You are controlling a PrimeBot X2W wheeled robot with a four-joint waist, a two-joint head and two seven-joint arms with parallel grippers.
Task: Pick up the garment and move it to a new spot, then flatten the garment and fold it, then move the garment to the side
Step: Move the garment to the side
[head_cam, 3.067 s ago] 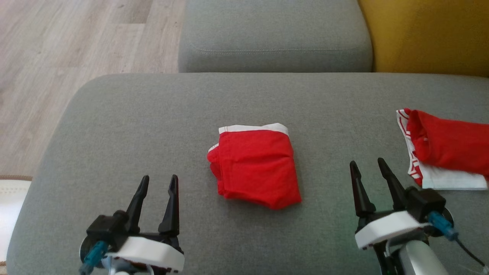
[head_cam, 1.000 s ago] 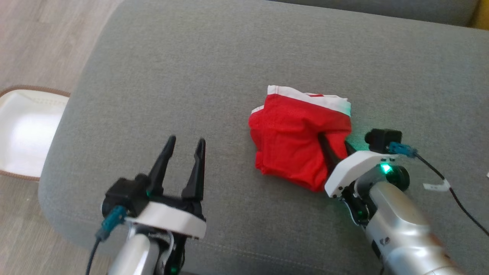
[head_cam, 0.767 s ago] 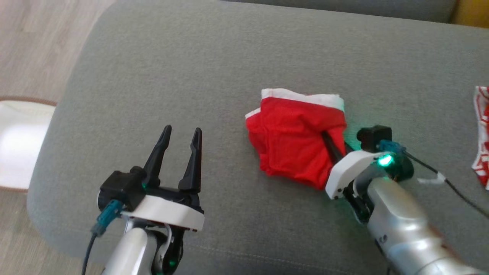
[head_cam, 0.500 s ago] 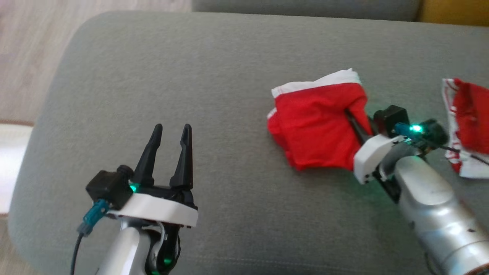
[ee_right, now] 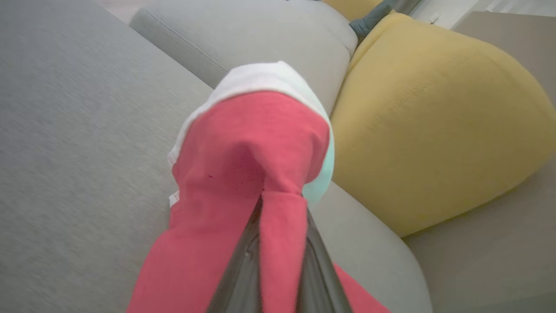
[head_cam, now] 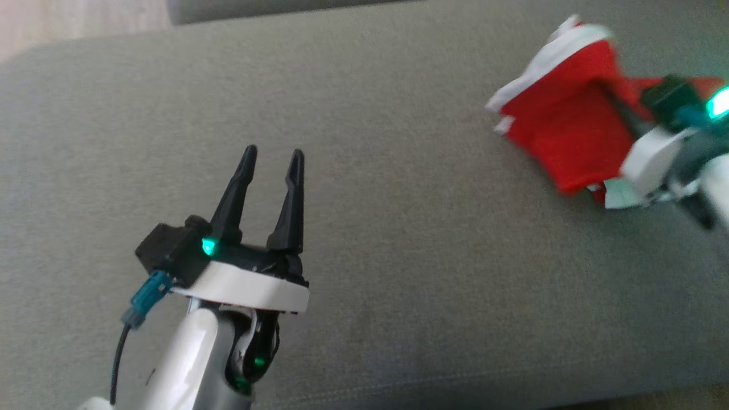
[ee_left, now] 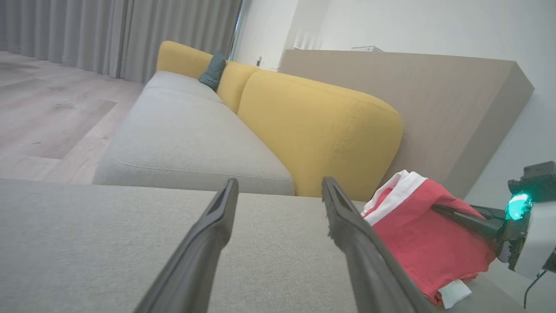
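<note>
In the head view you have the left gripper (head_cam: 273, 152) low and left of centre over the grey seat cushion (head_cam: 410, 239), its two dark fingers standing apart with nothing between them and a green light glowing at its base. The garment (head_cam: 561, 128), red with a white waistband (head_cam: 541, 61), is bunched at the upper right, well apart from the left gripper. The right gripper (head_cam: 618, 108) reaches into it from the right edge, but that corner is blurred and you cannot read the jaws there. In the left wrist view, the left gripper's fingers rise wide apart over bare grey cushion. To their right the garment is gathered in front of the yellow backrest (ee_left: 321, 130), waistband uppermost, with a dark finger of the right gripper running into the red cloth from the right. Below its lowest corner is the white edge of another folded garment lying on the cushion, though you cannot tell whether the two touch. In the right wrist view, that gripper's fingers (ee_right: 243, 269) are pressed close together with a fold of red cloth pinched between them. The rest of the garment bulges ahead, with grey cushion to its left and yellow backrest to its right
</note>
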